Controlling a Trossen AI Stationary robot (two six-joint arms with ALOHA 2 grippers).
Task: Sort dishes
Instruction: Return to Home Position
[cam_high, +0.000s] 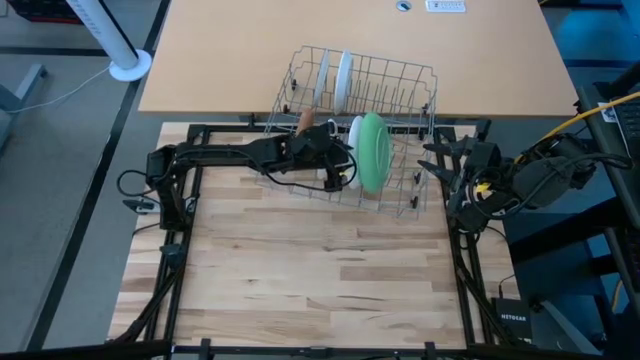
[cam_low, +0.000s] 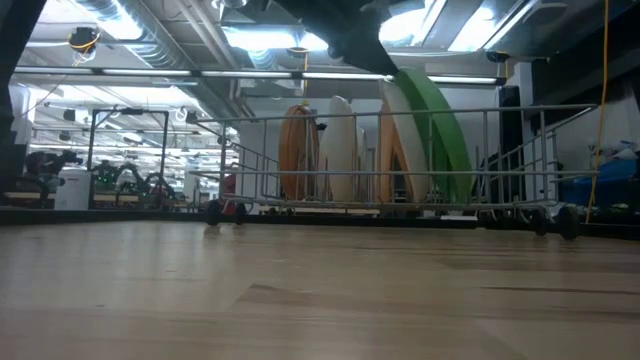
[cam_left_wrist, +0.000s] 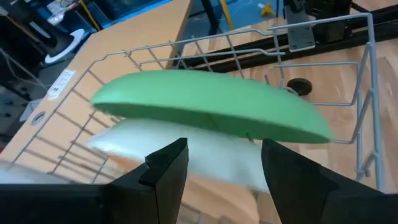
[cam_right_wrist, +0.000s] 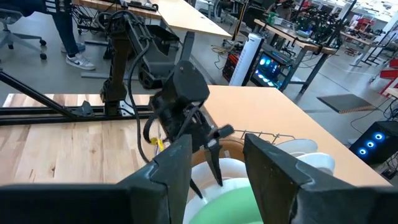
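Observation:
The dishes stand on edge in the grey wire rack (cam_high: 400, 100). A large light green plate (cam_high: 373, 150) leans beside a white plate (cam_high: 354, 132). Farther back are two white plates (cam_high: 344, 78) and a brown one (cam_high: 306, 120). My left gripper (cam_left_wrist: 224, 152) hangs open just over the rims of the white plate (cam_left_wrist: 205, 155) and the green plate (cam_left_wrist: 211, 106), with nothing between its fingers. My right gripper (cam_right_wrist: 217, 142) waits open, raised at the rack's right end (cam_high: 438, 160).
The rack sits at the far edge of the wooden table (cam_high: 300, 270), partly on the tan desk (cam_high: 250, 60) behind it. Black frame rails (cam_high: 180, 250) run along both sides. The near half of the wood has free room.

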